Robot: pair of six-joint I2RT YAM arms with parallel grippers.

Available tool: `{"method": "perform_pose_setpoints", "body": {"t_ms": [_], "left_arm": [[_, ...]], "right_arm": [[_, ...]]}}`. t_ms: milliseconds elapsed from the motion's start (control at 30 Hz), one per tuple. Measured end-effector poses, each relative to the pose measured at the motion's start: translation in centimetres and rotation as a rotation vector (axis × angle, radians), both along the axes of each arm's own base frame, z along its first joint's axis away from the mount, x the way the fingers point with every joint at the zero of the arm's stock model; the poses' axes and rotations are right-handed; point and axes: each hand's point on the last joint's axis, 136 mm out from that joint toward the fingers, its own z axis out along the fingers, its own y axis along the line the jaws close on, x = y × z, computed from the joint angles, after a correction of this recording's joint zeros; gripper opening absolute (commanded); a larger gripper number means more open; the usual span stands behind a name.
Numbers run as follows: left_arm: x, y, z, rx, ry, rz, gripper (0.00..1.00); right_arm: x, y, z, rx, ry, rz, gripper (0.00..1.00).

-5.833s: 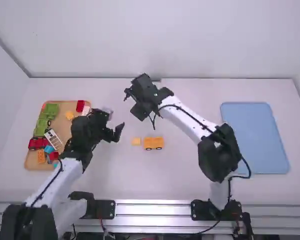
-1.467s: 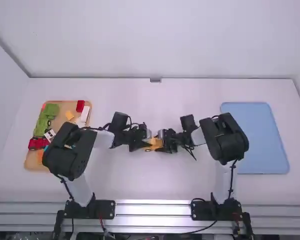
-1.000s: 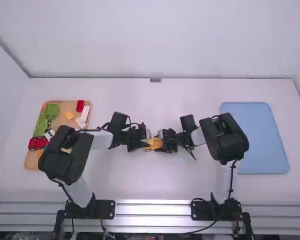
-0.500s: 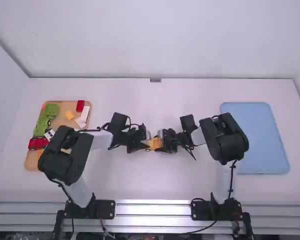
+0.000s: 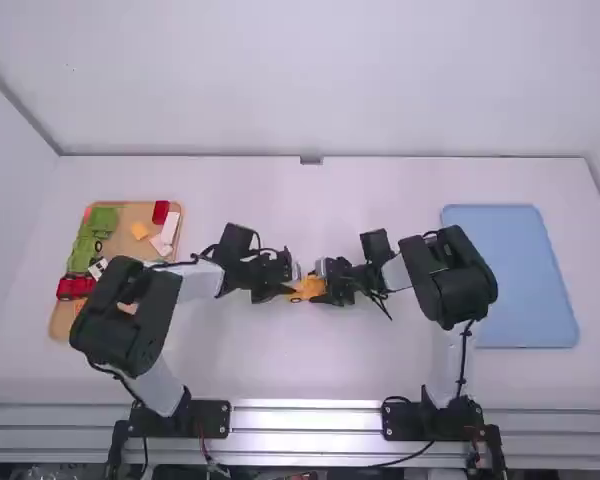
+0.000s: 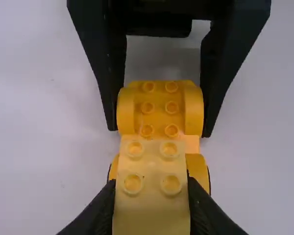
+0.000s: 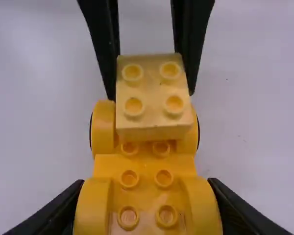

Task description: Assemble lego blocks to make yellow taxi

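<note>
Mid-table in the high view, my left gripper (image 5: 288, 289) and right gripper (image 5: 327, 288) face each other at a yellow-orange wheeled base (image 5: 307, 289). In the left wrist view my left gripper (image 6: 152, 215) is shut on a pale yellow brick (image 6: 152, 208) with four visible studs. This brick (image 7: 153, 105) lies over one end of the wheeled base (image 7: 147, 166), between its wheels, in the right wrist view; whether it is fully seated I cannot tell. My right gripper (image 7: 147, 215) is shut on the base's other end, by the wheels.
An orange-brown tray (image 5: 56, 325) at the left holds green, red, white and yellow blocks, with the left arm partly over it. A blue tray (image 5: 510, 275) lies at the right.
Since the earliest frame, both grippers have come together at the base and taken hold; the brick, then beside the base on the table, is now over its end. Over the last second, hardly any motion shows.
</note>
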Motion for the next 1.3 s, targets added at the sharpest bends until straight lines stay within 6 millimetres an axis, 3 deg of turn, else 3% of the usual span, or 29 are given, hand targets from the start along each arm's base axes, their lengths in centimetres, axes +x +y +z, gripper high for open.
{"method": "perform_pose_setpoints", "body": {"t_ms": [267, 467, 800, 933, 967, 1033, 1100, 1300], "left_arm": [[-0.04, -0.31, -0.12, -0.020, 0.006, -0.008, 0.21], [-0.29, -0.42, -0.11, -0.030, 0.017, -0.015, 0.13], [-0.58, -0.53, -0.14, -0.045, 0.053, -0.003, 0.15], [-0.56, -0.53, -0.13, -0.046, 0.058, 0.002, 0.36], [-0.55, -0.52, -0.13, -0.045, 0.055, 0.000, 0.52], [-0.60, -0.49, -0.21, -0.043, 0.061, 0.004, 0.73], [-0.63, -0.43, -0.37, -0.038, 0.063, 0.004, 0.78], [-0.76, -0.34, -0.62, -0.031, 0.076, 0.008, 0.79]], "right_arm": [[-0.02, 0.01, 0.02, 0.001, 0.001, 0.001, 0.51], [-0.09, 0.02, 0.05, 0.004, 0.002, 0.004, 0.51], [-0.08, 0.02, 0.04, 0.003, 0.004, 0.002, 0.51], [-0.08, 0.02, 0.04, 0.003, 0.004, 0.002, 0.52], [-0.07, 0.02, 0.04, 0.003, 0.003, 0.002, 0.51], [-0.05, 0.01, 0.02, 0.002, 0.002, 0.001, 0.51], [-0.04, 0.01, 0.03, 0.002, 0.001, 0.001, 0.51], [-0.04, 0.01, 0.02, 0.001, 0.002, 0.001, 0.51]]}}
